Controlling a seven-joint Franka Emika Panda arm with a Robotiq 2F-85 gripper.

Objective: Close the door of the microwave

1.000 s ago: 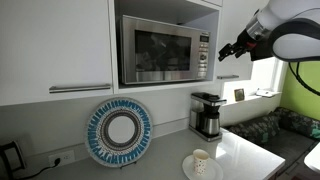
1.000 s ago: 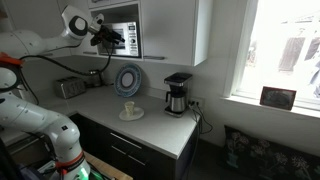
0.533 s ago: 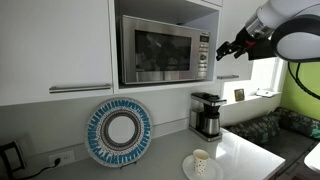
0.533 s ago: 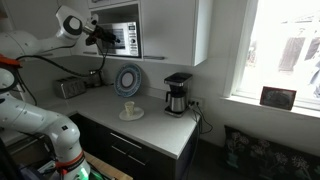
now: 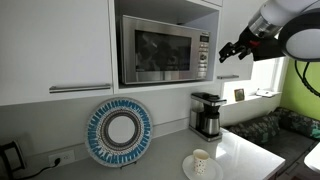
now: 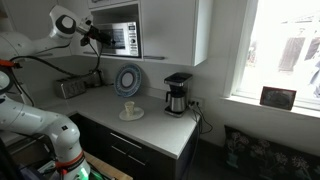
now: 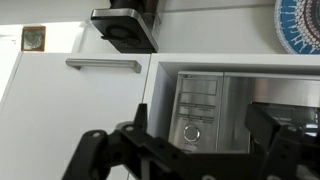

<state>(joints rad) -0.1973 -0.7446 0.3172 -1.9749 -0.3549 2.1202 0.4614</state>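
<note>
Hanging in open air before the microwave (image 5: 165, 48), your gripper (image 5: 232, 50) sits just past the right edge of the control strip (image 5: 203, 48), clear of it and touching nothing. In the wrist view the jaws stand wide apart with nothing between them. There the gripper (image 7: 200, 135) faces the control strip (image 7: 198, 100), which shows between the two fingers (image 7: 141, 122).

The door (image 5: 155, 50) appears to lie flush with the microwave's front, its right edge meeting the control strip. In an exterior view your gripper (image 6: 100, 38) stands just in front of the microwave (image 6: 125, 38), apart from it. You cannot tell from that angle whether any door edge stands proud.

The microwave fills a niche in white cabinets, with little room above it. A cabinet door (image 5: 55, 45) closes off its left side, with a bar handle (image 5: 80, 88) along the lower edge. In the wrist view another bar handle (image 7: 104, 65) lies on the cabinet front beside the control strip, near your fingers.

Below you, the coffee maker (image 5: 207, 113) stands on the counter (image 5: 240, 150) under the microwave's right end. A round blue plate (image 5: 120, 132) leans against the wall under its left part. A cup (image 5: 200, 160) sits near the counter's front edge. The space between your gripper and these things is open, as is the side toward the window (image 5: 265, 75).
</note>
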